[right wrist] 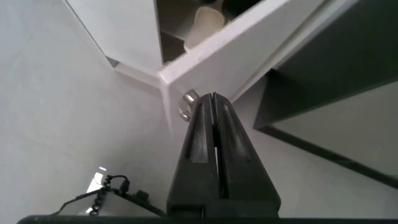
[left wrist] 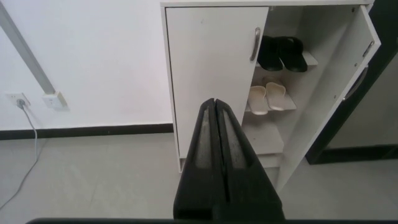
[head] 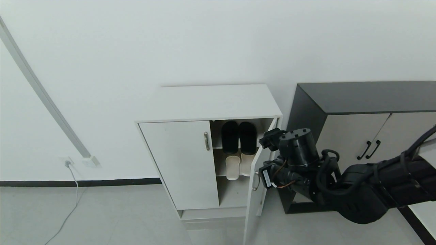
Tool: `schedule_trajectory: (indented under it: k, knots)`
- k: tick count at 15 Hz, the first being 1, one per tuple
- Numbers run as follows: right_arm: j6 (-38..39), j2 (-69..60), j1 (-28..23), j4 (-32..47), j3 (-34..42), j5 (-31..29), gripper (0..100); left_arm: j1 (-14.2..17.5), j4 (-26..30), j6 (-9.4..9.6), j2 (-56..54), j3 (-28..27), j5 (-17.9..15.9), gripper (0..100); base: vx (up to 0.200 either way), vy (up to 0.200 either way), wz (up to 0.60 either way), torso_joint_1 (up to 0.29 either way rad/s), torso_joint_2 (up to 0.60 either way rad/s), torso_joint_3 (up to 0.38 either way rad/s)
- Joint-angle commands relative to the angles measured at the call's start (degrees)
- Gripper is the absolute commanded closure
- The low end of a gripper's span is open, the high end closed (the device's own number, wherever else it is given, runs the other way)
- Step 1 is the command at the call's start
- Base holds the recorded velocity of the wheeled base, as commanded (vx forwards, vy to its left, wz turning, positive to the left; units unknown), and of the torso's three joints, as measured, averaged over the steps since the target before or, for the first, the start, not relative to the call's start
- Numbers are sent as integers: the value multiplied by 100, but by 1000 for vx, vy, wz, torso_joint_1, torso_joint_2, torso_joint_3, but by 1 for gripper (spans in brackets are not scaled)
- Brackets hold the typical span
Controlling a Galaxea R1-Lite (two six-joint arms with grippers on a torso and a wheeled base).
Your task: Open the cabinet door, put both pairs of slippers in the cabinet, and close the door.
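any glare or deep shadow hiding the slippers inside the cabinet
Head view: even light, no glare; the cabinet interior is shaded, yet the black slippers on the upper shelf and the white slippers below stand out. Left wrist view: both pairs plain. Right wrist view: the interior is dark, one pale slipper tip shows past the open door, whose handle catches a small highlight.
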Motion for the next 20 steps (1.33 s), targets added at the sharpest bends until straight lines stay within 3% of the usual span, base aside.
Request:
schedule_trajectory:
  k: [1,5,9,15,20]
  knots:
    - [13,337,-31,-6,-83,4,100,6,-2,-1,-1,1,2,100,0,0,0,0,0,0]
    - [57,1207,-67,-129,-953,39,100,6,6,-1,-1,1,11,100,0,0,0,0,0,0]
    - [180,1744,-67,-999,-1454,188,100,6,-2,-1,-1,1,11,100,0,0,0,0,0,0]
    - [180,1656,-58,-1632,-1111,338,100,6,-2,-1,-1,1,11,100,0,0,0,0,0,0]
    - [180,1190,-49,-2493,67,1498,100,6,-2,-1,-1,1,11,100,0,0,0,0,0,0]
